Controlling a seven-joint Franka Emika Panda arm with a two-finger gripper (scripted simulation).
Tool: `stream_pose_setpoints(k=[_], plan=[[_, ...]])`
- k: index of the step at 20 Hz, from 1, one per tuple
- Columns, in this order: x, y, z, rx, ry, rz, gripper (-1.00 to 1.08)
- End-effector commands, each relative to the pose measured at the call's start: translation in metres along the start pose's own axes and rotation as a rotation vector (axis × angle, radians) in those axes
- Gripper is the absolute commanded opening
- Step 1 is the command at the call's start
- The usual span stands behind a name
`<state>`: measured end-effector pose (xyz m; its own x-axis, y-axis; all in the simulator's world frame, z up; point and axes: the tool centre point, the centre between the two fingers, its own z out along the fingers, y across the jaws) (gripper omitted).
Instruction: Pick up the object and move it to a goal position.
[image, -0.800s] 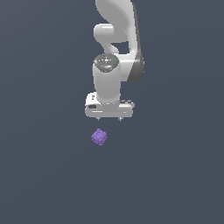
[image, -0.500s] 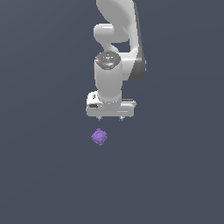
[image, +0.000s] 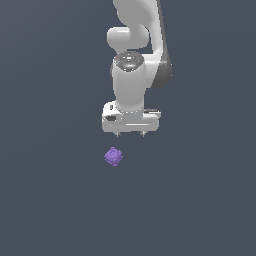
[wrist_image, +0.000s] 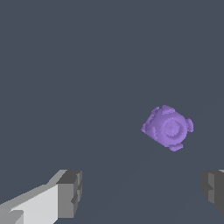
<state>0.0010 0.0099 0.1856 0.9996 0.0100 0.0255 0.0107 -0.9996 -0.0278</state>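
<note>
Bare dark grey ground (image: 50, 200) spreads on every side of the object (image: 113, 156), which lies apart from the gripper (image: 130, 134), toward the exterior view's left of its fingertips. The jaws stand wide apart and hold nothing. The object is a small purple, knobbly, roughly round lump.

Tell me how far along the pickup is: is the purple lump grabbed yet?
Not yet. The gripper is open and empty, positioned close to the purple lump, which sits free and outside the fingers in the wrist view. Left to do: line up over it, descend, close, lift, and carry it to the goal, which isn't marked in either view.
</note>
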Motion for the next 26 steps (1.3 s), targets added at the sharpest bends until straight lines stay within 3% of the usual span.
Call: stream_pose_setpoints(k=[1,8,19,26], plan=[[0.0,0.002,0.003,0.0,-0.002,0.015,1.0],[0.006,0.016,0.019,-0.001,-0.006,0.123,1.0],[0.016,0.059,0.069,-0.019,-0.015,0.43,1.0],[0.018,0.077,0.089,-0.031,-0.017,0.552,1.0]])
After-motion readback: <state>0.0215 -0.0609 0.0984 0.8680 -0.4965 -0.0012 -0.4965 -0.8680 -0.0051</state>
